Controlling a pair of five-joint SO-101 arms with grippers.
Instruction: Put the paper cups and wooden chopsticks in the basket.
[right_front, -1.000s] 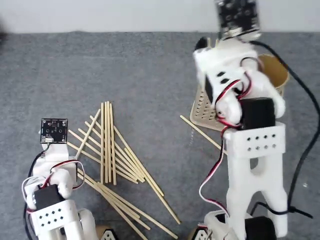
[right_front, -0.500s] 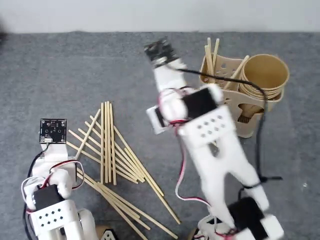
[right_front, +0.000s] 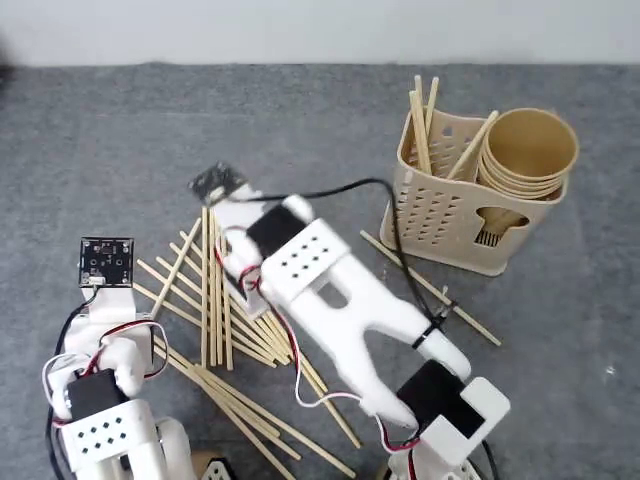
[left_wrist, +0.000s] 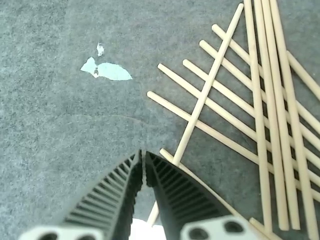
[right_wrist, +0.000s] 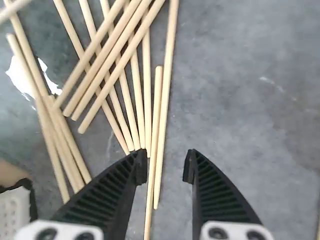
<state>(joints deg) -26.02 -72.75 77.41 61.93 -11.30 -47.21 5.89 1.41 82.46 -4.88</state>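
Right tool (right_wrist: 165, 165): released, jaws apart, above wooden chopsticks (right_wrist: 146, 100) scattered on grey felt-like worktop (right_wrist: 250, 75); stick ends show in jaw gap. Left tool (left_wrist: 143, 159): clenched on nothing, just beside pile edge. Paper cups (right_front: 528, 150): nested in perforated basket (right_front: 440, 215), lower part hidden by wall. Right arm (right_front: 330, 290) covers part of pile

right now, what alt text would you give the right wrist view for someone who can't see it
The right arm's black ribbed gripper, open, hangs over a loose pile of pale wooden chopsticks on a grey felt-like table cover; the ends of two sticks show between its fingertips.
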